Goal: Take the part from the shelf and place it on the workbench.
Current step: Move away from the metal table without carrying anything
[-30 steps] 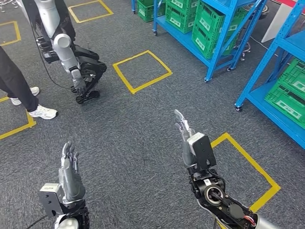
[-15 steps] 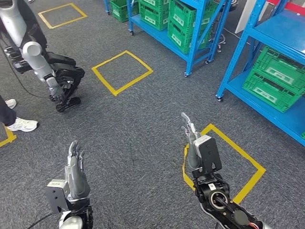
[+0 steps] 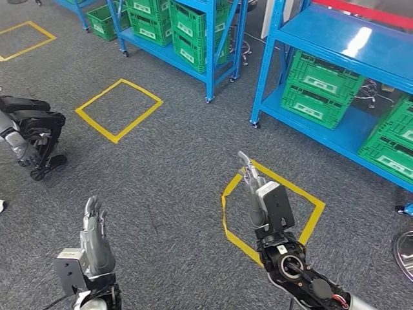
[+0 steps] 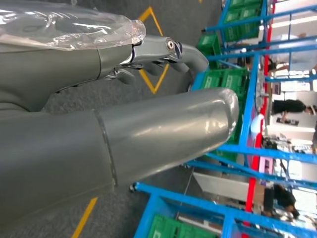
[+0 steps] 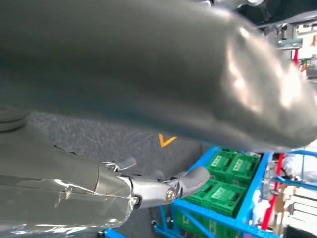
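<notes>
Both hands are raised over the grey carpet with fingers held together, holding nothing: the left hand (image 3: pixel 96 240) near left, the right hand (image 3: pixel 253 187) over a yellow tape square (image 3: pixel 271 213). Far right, a blue shelf (image 3: pixel 341 132) carries green crates (image 3: pixel 319 87); the part itself cannot be made out. Another robot's arm (image 3: pixel 24 132) sits at far left.

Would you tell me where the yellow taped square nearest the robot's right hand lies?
In the head view, the yellow taped square lies on the grey carpet just beyond the right hand, before the blue shelf of green crates.
</notes>
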Robot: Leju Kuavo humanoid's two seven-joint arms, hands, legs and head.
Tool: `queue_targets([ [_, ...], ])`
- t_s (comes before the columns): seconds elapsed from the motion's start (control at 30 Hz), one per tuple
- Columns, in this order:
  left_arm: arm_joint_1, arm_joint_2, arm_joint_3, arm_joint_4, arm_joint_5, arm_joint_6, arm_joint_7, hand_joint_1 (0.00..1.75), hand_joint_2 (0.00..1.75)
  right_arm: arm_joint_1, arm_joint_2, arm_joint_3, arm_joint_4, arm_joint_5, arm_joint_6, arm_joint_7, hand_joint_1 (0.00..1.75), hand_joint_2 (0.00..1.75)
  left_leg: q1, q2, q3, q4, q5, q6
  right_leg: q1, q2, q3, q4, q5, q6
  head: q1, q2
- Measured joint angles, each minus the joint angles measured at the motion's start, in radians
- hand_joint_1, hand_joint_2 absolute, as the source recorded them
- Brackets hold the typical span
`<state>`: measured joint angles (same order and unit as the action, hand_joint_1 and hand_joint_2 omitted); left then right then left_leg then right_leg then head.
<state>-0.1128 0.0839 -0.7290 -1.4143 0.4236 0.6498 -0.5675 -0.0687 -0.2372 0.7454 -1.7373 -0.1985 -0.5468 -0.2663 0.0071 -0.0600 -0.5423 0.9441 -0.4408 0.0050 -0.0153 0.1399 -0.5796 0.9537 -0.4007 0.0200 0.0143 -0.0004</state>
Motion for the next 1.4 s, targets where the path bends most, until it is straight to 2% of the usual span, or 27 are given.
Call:
queue_targets([
  [0.03, -0.001, 0.0, 0.0, -0.001, 0.0, 0.001, 0.002, 0.0, 0.0, 0.001, 0.0, 0.0, 0.0, -0.001, -0.001, 0.0, 0.0, 0.0, 0.001, 0.012, 0.002, -0.005, 0.002, 0.004, -0.002, 0.001, -0.002, 0.001, 0.0, 0.006, 0.0, 0.0],
  [0.1, -0.002, -0.001, -0.001, -0.005, -0.001, 0.002, 0.006, 0.0, 0.0, 0.002, 0.0, 0.002, 0.0, -0.002, -0.005, 0.0, 0.0, 0.0, 0.004, 0.037, 0.008, -0.019, 0.009, 0.013, 0.002, -0.044, -0.021, 0.04, -0.028, 0.014, 0.008, 0.0],
  [0.17, -0.001, -0.001, -0.005, -0.008, 0.0, 0.004, 0.008, 0.0, 0.0, 0.004, 0.0, 0.004, 0.0, -0.002, -0.007, 0.001, 0.0, 0.0, 0.003, 0.061, 0.012, -0.025, 0.011, 0.019, 0.005, -0.109, -0.075, 0.161, -0.096, 0.02, 0.02, 0.0],
  [0.23, 0.003, 0.0, -0.011, -0.009, 0.002, 0.01, 0.011, 0.0, 0.0, 0.005, 0.0, 0.005, 0.0, -0.002, -0.008, 0.004, 0.0, 0.0, 0.001, 0.088, 0.012, -0.024, 0.009, 0.02, 0.002, -0.129, -0.13, 0.286, -0.145, 0.026, 0.028, 0.0],
  [0.27, 0.005, 0.0, -0.014, -0.009, 0.003, 0.014, 0.012, 0.0, 0.0, 0.006, 0.0, 0.006, 0.0, -0.002, -0.01, 0.006, 0.0, 0.0, 0.0, 0.102, 0.012, -0.024, 0.007, 0.019, 0.001, -0.132, -0.135, 0.299, -0.141, 0.028, 0.032, 0.0],
  [0.3, 0.006, 0.0, -0.016, -0.009, 0.003, 0.018, 0.014, 0.0, 0.0, 0.006, 0.0, 0.006, 0.001, -0.002, -0.011, 0.009, 0.0, 0.0, 0.0, 0.115, 0.013, -0.022, 0.005, 0.018, -0.001, -0.136, -0.117, 0.268, -0.118, 0.03, 0.036, 0.0],
  [0.37, 0.006, 0.0, -0.022, -0.009, -0.001, 0.027, 0.014, 0.0, 0.0, 0.006, 0.0, 0.006, 0.002, -0.002, -0.014, 0.011, 0.0, 0.0, -0.001, 0.136, 0.017, -0.018, -0.002, 0.011, -0.001, -0.171, -0.039, 0.121, -0.054, 0.029, 0.045, 0.0],
  [0.43, 0.004, 0.0, -0.026, -0.01, -0.006, 0.033, 0.015, 0.0, 0.0, 0.007, 0.0, 0.006, 0.003, -0.005, -0.015, 0.007, 0.0, 0.0, -0.006, 0.154, 0.02, -0.012, -0.009, 0.002, 0.004, -0.201, 0.013, 0.019, -0.025, 0.018, 0.049, 0.0],
  [0.47, 0.003, 0.001, -0.029, -0.011, -0.008, 0.034, 0.016, 0.0, 0.0, 0.007, 0.0, 0.006, 0.003, -0.009, -0.015, 0.002, 0.0, 0.0, -0.009, 0.161, 0.021, -0.01, -0.011, -0.001, 0.008, -0.203, 0.017, 0.007, -0.026, 0.011, 0.047, 0.0],
  [0.53, -0.001, 0.002, -0.035, -0.012, -0.01, 0.034, 0.018, 0.0, 0.0, 0.007, 0.0, 0.006, 0.005, -0.017, -0.01, -0.008, 0.0, 0.0, -0.009, 0.178, 0.023, -0.01, -0.013, -0.01, 0.009, -0.179, 0.014, 0.006, -0.023, -0.004, 0.04, 0.0],
  [0.6, -0.008, 0.004, -0.04, -0.016, -0.013, 0.034, 0.018, 0.0, 0.0, 0.004, 0.0, 0.007, 0.006, -0.023, -0.003, -0.016, 0.0, 0.0, -0.005, 0.152, 0.012, 0.023, -0.04, -0.02, 0.006, -0.157, 0.016, 0.001, -0.018, -0.016, 0.035, 0.0],
  [0.7, -0.01, 0.009, -0.043, -0.021, -0.016, 0.035, 0.016, 0.0, 0.0, -0.001, 0.001, 0.009, 0.007, -0.024, 0.002, -0.02, 0.0, 0.0, 0.0, 0.078, -0.08, 0.223, -0.137, -0.029, 0.003, -0.125, 0.016, -0.001, -0.013, -0.027, 0.018, 0.0],
  [0.73, -0.009, 0.012, -0.044, -0.021, -0.017, 0.036, 0.016, 0.0, 0.0, -0.001, 0.001, 0.009, 0.008, -0.024, 0.005, -0.021, 0.0, 0.0, -0.001, 0.07, -0.113, 0.283, -0.156, -0.03, 0.004, -0.111, 0.015, -0.001, -0.013, -0.029, 0.012, 0.0],
  [0.77, -0.008, 0.014, -0.045, -0.021, -0.018, 0.037, 0.017, 0.0, 0.0, -0.001, 0.001, 0.01, 0.009, -0.023, 0.008, -0.021, 0.0, 0.0, -0.001, 0.066, -0.13, 0.309, -0.153, -0.028, 0.005, -0.097, 0.015, -0.001, -0.012, -0.03, 0.008, 0.0],
  [0.8, -0.008, 0.015, -0.045, -0.021, -0.019, 0.037, 0.017, 0.0, 0.0, -0.001, 0.001, 0.011, 0.01, -0.022, 0.011, -0.022, 0.0, 0.0, -0.001, 0.063, -0.126, 0.289, -0.13, -0.025, 0.006, -0.082, 0.016, -0.001, -0.012, -0.03, 0.005, 0.0],
  [0.83, -0.009, 0.017, -0.045, -0.022, -0.019, 0.036, 0.018, 0.0, 0.0, -0.001, 0.001, 0.011, 0.01, -0.021, 0.012, -0.022, 0.0, 0.0, -0.001, 0.056, -0.103, 0.232, -0.092, -0.02, 0.006, -0.067, 0.016, 0.0, -0.012, -0.03, 0.003, 0.0],
  [0.9, -0.012, 0.018, -0.045, -0.024, -0.018, 0.028, 0.018, 0.0, 0.0, -0.003, 0.001, 0.011, 0.01, -0.02, 0.012, -0.021, 0.0, 0.0, 0.0, 0.01, -0.038, 0.08, -0.019, -0.006, 0.007, -0.041, 0.015, 0.003, -0.012, -0.028, -0.001, 0.0],
  [0.97, -0.015, 0.019, -0.046, -0.025, -0.018, 0.022, 0.018, 0.0, 0.0, -0.004, 0.001, 0.011, 0.01, -0.019, 0.014, -0.021, 0.0, 0.0, -0.001, -0.021, -0.005, 0.004, 0.004, 0.001, 0.005, -0.018, 0.009, 0.004, -0.009, -0.02, -0.002, 0.0],
  [1.03, -0.019, 0.019, -0.046, -0.027, -0.018, 0.019, 0.017, 0.0, 0.0, -0.005, 0.001, 0.012, 0.011, -0.019, 0.018, -0.023, 0.0, 0.0, -0.001, -0.003, -0.001, -0.007, 0.005, 0.005, 0.003, 0.005, 0.003, 0.0, -0.005, -0.006, -0.001, 0.0],
  [1.07, -0.021, 0.019, -0.046, -0.027, -0.018, 0.019, 0.016, 0.0, 0.0, -0.005, 0.001, 0.011, 0.011, -0.019, 0.019, -0.024, 0.0, 0.0, 0.0, 0.01, 0.002, -0.013, 0.007, 0.009, 0.004, 0.0, -0.001, 0.003, -0.007, 0.0, 0.0, 0.0],
  [1.13, -0.025, 0.018, -0.046, -0.029, -0.018, 0.016, 0.015, 0.0, 0.0, -0.007, 0.002, 0.012, 0.011, -0.019, 0.021, -0.026, 0.0, 0.0, 0.005, 0.037, 0.009, -0.027, 0.013, 0.017, 0.008, -0.051, -0.027, 0.057, -0.043, 0.009, 0.012, 0.0],
  [1.2, -0.023, 0.018, -0.046, -0.029, -0.018, 0.014, 0.015, 0.0, 0.0, -0.01, 0.002, 0.013, 0.012, -0.018, 0.021, -0.026, 0.0, 0.0, 0.003, 0.064, 0.012, -0.03, 0.013, 0.021, 0.005, -0.112, -0.088, 0.193, -0.112, 0.015, 0.024, 0.0],
  [1.23, -0.021, 0.018, -0.046, -0.029, -0.017, 0.014, 0.015, 0.0, 0.0, -0.011, 0.002, 0.013, 0.013, -0.018, 0.021, -0.026, 0.0, 0.0, 0.003, 0.078, 0.012, -0.03, 0.012, 0.022, 0.001, -0.124, -0.118, 0.257, -0.136, 0.019, 0.027, 0.0],
  [1.27, -0.02, 0.018, -0.046, -0.029, -0.017, 0.013, 0.015, 0.0, 0.0, -0.011, 0.002, 0.013, 0.014, -0.018, 0.021, -0.026, 0.0, 0.0, 0.003, 0.092, 0.012, -0.029, 0.01, 0.021, -0.002, -0.13, -0.134, 0.292, -0.142, 0.023, 0.03, 0.0],
  [1.3, -0.02, 0.019, -0.046, -0.029, -0.017, 0.013, 0.015, 0.0, 0.0, -0.01, 0.002, 0.013, 0.015, -0.018, 0.021, -0.026, 0.0, 0.0, 0.004, 0.104, 0.013, -0.028, 0.008, 0.019, -0.005, -0.134, -0.129, 0.286, -0.129, 0.026, 0.033, 0.0],
  [1.33, -0.02, 0.019, -0.046, -0.029, -0.017, 0.013, 0.016, 0.0, 0.0, -0.01, 0.002, 0.013, 0.015, -0.018, 0.021, -0.025, 0.0, 0.0, 0.006, 0.116, 0.014, -0.026, 0.005, 0.015, -0.008, -0.141, -0.104, 0.239, -0.099, 0.029, 0.037, 0.0],
  [1.4, -0.02, 0.019, -0.046, -0.029, -0.017, 0.013, 0.016, 0.0, 0.0, -0.011, 0.002, 0.013, 0.016, -0.018, 0.02, -0.024, 0.0, 0.0, 0.004, 0.136, 0.017, -0.017, -0.004, 0.005, -0.006, -0.181, -0.028, 0.095, -0.04, 0.031, 0.047, 0.0],
])
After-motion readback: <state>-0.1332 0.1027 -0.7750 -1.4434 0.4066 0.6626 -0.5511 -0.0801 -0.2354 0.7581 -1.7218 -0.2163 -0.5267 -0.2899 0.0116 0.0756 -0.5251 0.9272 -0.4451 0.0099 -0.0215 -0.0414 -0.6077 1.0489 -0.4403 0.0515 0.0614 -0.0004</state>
